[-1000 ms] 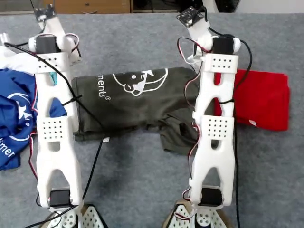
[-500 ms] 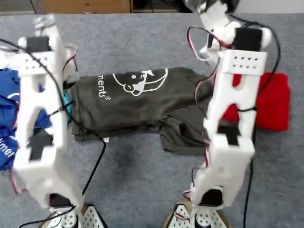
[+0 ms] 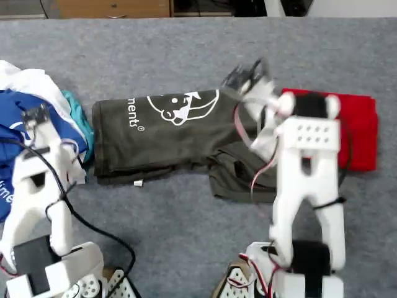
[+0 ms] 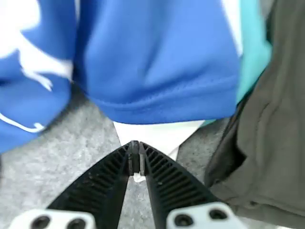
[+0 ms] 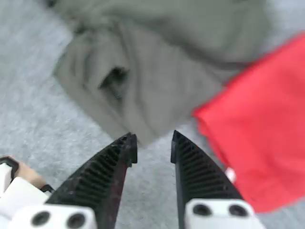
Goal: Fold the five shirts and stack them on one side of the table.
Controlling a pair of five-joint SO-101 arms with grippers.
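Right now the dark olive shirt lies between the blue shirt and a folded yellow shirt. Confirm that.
The folded shirt is red, not yellow; the high view shows it. The dark olive shirt does lie between it and the blue shirt.

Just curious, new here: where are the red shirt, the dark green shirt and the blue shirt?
red shirt (image 3: 360, 133): high view, its uncovered flat part.
dark green shirt (image 3: 161, 136): high view, middle of its folded body.
blue shirt (image 4: 157, 62): left wrist view, plain cloth above the hem.

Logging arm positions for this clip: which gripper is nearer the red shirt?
Right. The right gripper hangs just beside the red shirt; the left gripper is far off, at the blue shirt.
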